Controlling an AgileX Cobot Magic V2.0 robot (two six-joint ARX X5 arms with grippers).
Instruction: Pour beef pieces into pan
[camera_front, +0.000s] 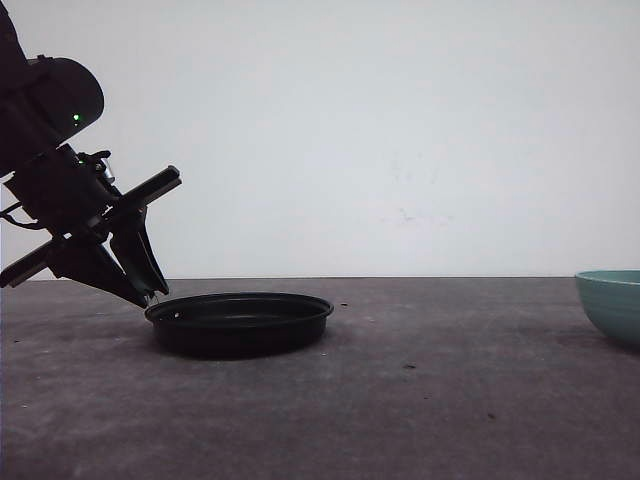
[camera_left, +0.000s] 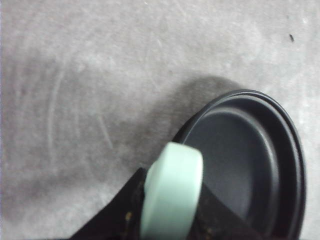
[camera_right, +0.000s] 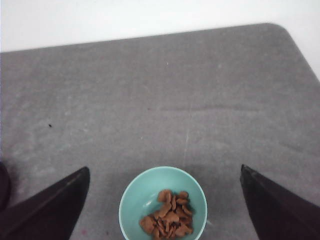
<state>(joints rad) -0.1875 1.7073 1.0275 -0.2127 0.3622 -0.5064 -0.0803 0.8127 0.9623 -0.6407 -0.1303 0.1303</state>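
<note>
grey matte tabletop (camera_front: 420, 400), white wall behind. my left gripper (camera_left: 170, 220) clamped on pale mint handle (camera_left: 172, 195) of shallow black pan (camera_front: 240, 320), pan empty. reddish-brown beef pieces (camera_right: 167, 220) sit in teal bowl (camera_right: 135, 200), well apart at table's right. right gripper (camera_right: 162, 200) spread wide above bowl, holding nothing. i judge pour not started.

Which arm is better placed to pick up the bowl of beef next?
Right. Its open claw hangs over the teal bowl holding the beef pieces. The left claw is shut on the pan's mint handle.
</note>
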